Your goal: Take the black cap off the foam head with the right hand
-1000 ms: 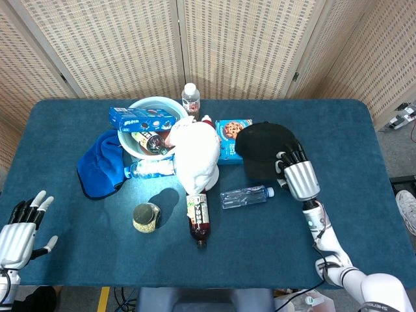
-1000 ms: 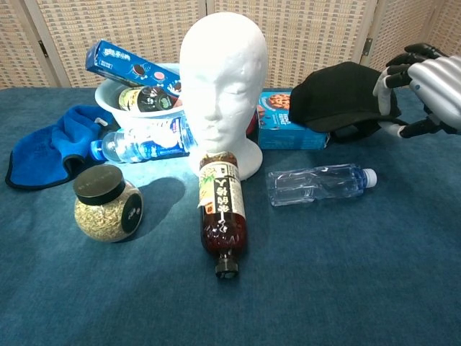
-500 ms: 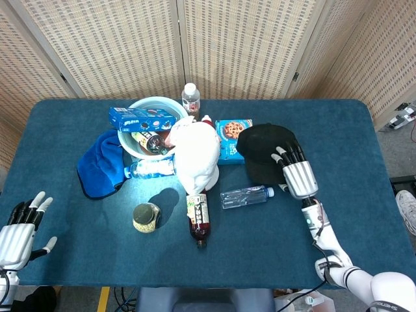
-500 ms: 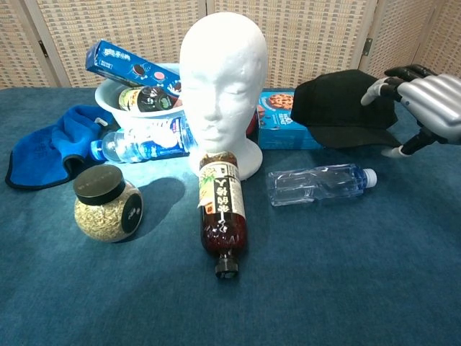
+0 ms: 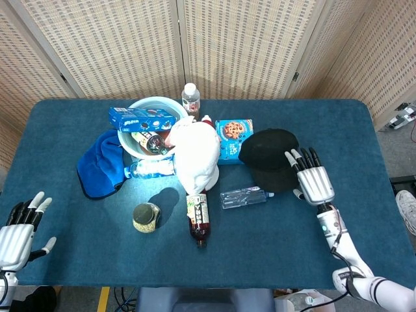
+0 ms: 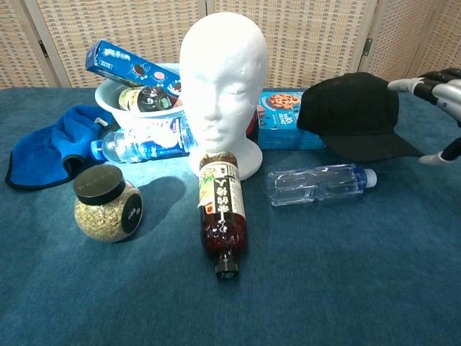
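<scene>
The black cap (image 5: 271, 158) (image 6: 356, 115) lies on the table to the right of the white foam head (image 5: 194, 153) (image 6: 222, 88), which stands bare. My right hand (image 5: 313, 179) (image 6: 441, 101) is beside the cap's right edge, fingers spread and apart from it, holding nothing. My left hand (image 5: 19, 227) rests open at the near left corner of the table, far from everything.
A clear water bottle (image 6: 320, 183) lies in front of the cap and a dark drink bottle (image 6: 222, 212) before the head. A cookie box (image 6: 279, 119), white bowl (image 5: 146, 107) with snacks, blue cloth (image 5: 101, 162) and a jar (image 6: 108, 203) are around.
My right hand has let go of the cap and drawn back to the right and toward me. The cap now lies flat on the table. The left hand barely moved.
</scene>
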